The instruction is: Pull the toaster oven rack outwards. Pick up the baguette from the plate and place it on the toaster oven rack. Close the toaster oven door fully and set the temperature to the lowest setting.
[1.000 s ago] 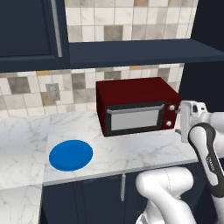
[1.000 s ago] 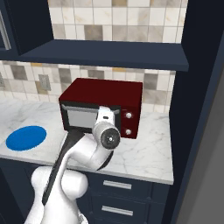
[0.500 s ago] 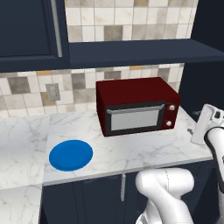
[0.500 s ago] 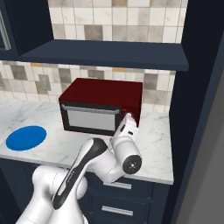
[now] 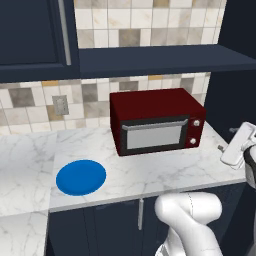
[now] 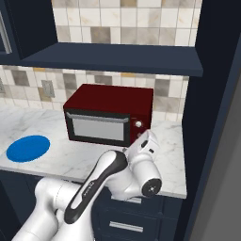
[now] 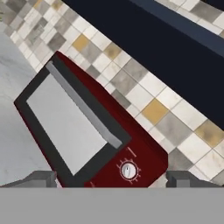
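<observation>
Red toaster oven (image 7: 83,131) between, beyond fingers (image 7: 41,178).

I am seeing even, soft, rendered light in all three views, with no hard glare and no single bright source showing. The counter (image 5: 150,170) is reading bright and pale, while the cabinets around it are staying very dark. The oven (image 5: 156,121) is casting only a faint, soft shadow at its base. Its glass door (image 6: 98,127) is showing flat grey, without reflections. The plate (image 5: 81,177) is looking saturated with no highlight. Both base views are looking slightly soft, with blocky edges. The hand view is rolling the scene diagonally; its fingers (image 7: 41,178) are looking sharp. Lines are staying straight toward the edges.
</observation>
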{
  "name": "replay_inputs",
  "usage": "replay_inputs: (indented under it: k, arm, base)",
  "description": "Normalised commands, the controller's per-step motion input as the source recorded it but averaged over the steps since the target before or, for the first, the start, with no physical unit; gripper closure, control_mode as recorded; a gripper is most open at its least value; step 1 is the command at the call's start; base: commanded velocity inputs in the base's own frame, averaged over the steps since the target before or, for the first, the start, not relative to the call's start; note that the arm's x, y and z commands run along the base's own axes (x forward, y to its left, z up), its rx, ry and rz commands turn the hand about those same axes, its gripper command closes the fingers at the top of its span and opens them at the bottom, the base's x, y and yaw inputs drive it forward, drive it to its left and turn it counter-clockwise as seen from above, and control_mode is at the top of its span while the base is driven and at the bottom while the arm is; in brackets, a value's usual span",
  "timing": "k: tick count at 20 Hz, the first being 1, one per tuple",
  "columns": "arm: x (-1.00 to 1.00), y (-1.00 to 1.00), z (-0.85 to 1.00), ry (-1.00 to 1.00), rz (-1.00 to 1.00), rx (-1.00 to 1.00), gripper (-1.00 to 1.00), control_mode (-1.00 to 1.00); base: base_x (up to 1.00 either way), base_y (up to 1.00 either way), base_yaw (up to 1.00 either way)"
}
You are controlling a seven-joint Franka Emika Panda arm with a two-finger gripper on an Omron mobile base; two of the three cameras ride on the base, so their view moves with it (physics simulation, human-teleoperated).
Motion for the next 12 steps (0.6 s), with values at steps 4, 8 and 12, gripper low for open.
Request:
replay_inputs:
  k: [4,8,12]
  arm:
    - [0.00,0.00,0.00,-0.08,0.00,0.13,-1.00,-1.00]
    - [0.04,0.00,0.00,-0.06,0.00,0.08,-1.00,-1.00]
    - [0.03,0.06,0.00,0.00,0.00,0.01,-1.00,-1.00]
  base:
    - [0.00,0.00,0.00]
    - [0.00,0.00,0.00]
    - [0.00,0.00,0.00]
